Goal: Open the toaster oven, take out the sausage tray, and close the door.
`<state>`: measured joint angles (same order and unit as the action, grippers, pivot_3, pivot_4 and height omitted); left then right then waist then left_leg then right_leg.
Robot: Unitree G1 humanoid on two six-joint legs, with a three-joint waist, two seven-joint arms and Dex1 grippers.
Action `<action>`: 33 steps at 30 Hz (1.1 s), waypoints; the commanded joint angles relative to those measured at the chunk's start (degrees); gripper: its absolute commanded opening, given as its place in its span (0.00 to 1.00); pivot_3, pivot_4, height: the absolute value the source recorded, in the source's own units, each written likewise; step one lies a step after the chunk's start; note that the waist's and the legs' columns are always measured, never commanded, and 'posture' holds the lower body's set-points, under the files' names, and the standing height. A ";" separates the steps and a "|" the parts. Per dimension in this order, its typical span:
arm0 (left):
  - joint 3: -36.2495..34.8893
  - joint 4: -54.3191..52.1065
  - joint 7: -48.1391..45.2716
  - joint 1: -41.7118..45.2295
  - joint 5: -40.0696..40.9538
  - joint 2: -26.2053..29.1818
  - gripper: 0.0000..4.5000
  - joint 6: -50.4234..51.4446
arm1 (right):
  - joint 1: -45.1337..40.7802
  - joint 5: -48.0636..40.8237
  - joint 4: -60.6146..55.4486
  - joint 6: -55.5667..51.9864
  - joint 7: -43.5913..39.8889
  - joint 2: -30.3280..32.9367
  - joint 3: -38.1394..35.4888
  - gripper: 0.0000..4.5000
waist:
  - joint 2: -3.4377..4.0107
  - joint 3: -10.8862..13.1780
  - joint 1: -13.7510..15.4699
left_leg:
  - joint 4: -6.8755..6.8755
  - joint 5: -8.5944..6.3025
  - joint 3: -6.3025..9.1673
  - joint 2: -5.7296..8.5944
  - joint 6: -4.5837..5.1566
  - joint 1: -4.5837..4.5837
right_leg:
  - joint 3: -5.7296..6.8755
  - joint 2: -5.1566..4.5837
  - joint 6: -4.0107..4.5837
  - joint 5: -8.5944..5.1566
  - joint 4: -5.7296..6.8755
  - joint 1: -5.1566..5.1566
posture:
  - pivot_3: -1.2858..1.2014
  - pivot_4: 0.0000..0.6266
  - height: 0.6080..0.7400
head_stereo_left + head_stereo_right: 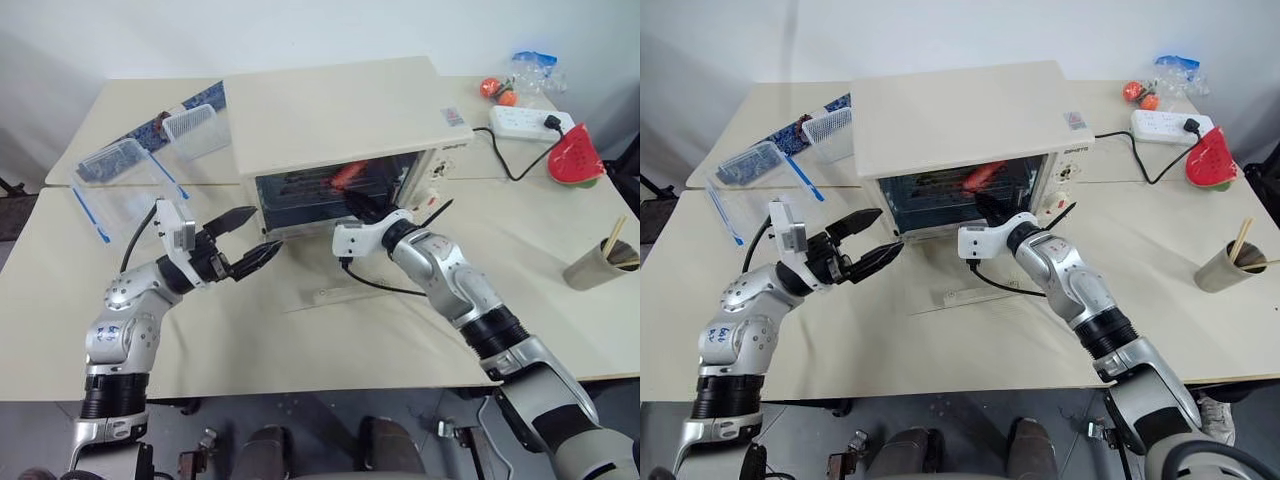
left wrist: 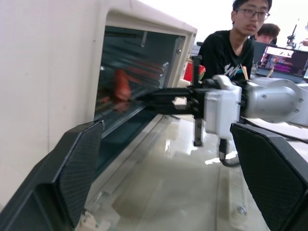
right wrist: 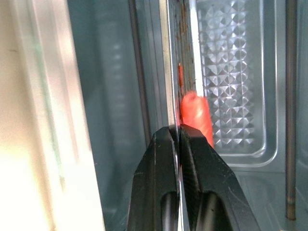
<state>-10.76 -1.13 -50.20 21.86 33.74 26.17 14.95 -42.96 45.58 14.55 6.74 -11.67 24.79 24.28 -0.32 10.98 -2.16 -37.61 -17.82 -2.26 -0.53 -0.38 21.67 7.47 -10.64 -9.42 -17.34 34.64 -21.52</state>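
Observation:
The cream-white toaster oven (image 1: 330, 115) stands at the middle of the table. Its glass door (image 1: 335, 280) is lowered flat onto the tabletop in front of it. Inside lies the silver sausage tray (image 3: 231, 96) with a red-orange sausage (image 3: 195, 115) near its front edge. My right gripper (image 1: 362, 205) reaches into the oven mouth and is shut on the tray's thin front rim, right beside the sausage. To the left of the oven front, above the table, my left gripper (image 1: 262, 232) hangs open, holding nothing and pointing toward the door.
Clear plastic containers (image 1: 120, 165) sit at the back left. A power strip (image 1: 530, 122), a watermelon slice (image 1: 577, 155) and a cup with chopsticks (image 1: 597, 263) stand to the right. A black cable (image 1: 385, 288) runs across the door. People (image 2: 231, 48) sit beyond the table.

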 commanded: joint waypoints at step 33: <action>-6.02 -3.19 1.54 -4.41 7.93 4.31 1.00 12.92 | 25.39 -4.23 -33.83 0.88 -9.17 8.05 -11.16 0.01 | -0.07 0.04 0.96 | -0.18 -0.04 -0.03 -0.12 -0.04 0.00 | -0.02 0.09 0.06 0.02 0.00 0.04 | 0.52 0.24 1.00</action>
<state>-14.90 -1.58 -48.72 17.89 38.97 29.52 25.69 -17.77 42.75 -15.38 6.98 -21.48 32.30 15.56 -0.39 11.01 -1.20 -37.77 -17.86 -2.28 -0.65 -0.42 21.67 7.45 -10.55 -9.36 -17.32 34.63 -21.49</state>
